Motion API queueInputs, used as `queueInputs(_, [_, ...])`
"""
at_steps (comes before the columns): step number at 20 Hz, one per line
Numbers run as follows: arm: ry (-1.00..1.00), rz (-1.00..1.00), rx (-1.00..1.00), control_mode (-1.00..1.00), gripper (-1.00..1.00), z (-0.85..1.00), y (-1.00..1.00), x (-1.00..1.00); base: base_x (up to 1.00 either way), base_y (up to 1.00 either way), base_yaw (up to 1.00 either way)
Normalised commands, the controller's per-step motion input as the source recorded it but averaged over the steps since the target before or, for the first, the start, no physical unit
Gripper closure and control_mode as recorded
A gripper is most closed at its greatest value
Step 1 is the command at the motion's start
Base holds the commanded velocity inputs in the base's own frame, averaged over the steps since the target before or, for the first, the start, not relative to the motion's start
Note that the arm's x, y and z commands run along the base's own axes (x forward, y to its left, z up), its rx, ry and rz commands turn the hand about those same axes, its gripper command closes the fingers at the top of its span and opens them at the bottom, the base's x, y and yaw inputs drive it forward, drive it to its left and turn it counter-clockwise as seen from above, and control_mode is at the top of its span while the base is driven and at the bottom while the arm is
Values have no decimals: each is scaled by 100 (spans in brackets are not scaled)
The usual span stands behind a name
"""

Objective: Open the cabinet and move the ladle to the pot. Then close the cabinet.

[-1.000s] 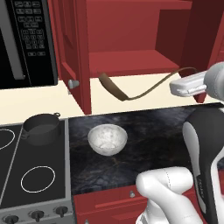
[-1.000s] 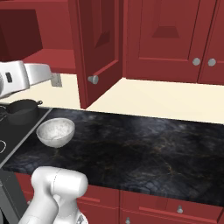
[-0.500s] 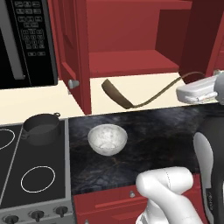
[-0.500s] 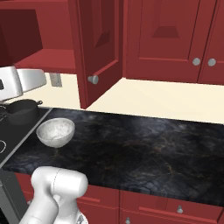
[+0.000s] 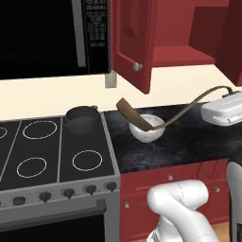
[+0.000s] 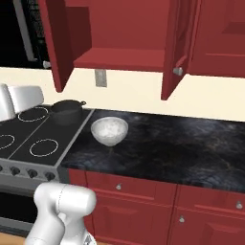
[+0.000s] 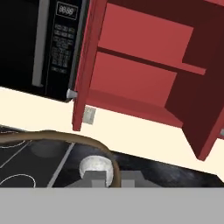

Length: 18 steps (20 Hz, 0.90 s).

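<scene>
The dark red cabinet stands open with both doors swung out, and its shelf is bare. My gripper is shut on the end of the brown ladle. The ladle hangs in the air over the counter, with its oval bowl end above the left rim of a pale bowl, just right of the pot. The dark grey pot sits on the stove's back right corner. In the hand view the ladle's handle curves from the left edge down between my gripper fingertips.
A pale speckled bowl sits on the black counter beside the stove. A black microwave hangs above the stove. The open left door's knob juts out above the ladle. Red drawers run below the counter.
Both base views have shifted, so the base has moved and shows more stove. The ladle has come out from the cabinet and swung left, its bowl end now nearer the pot.
</scene>
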Motion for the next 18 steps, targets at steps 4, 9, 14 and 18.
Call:
queueInputs(4, [0,0,0,100,100,0,0,0,0,100,0])
queueInputs(9, [0,0,0,100,100,0,0,0,0,100,0])
queueInputs(14, [0,0,0,100,100,0,0,0,17,92,0])
queueInputs(18, [0,0,0,100,100,0,0,0,45,44,0])
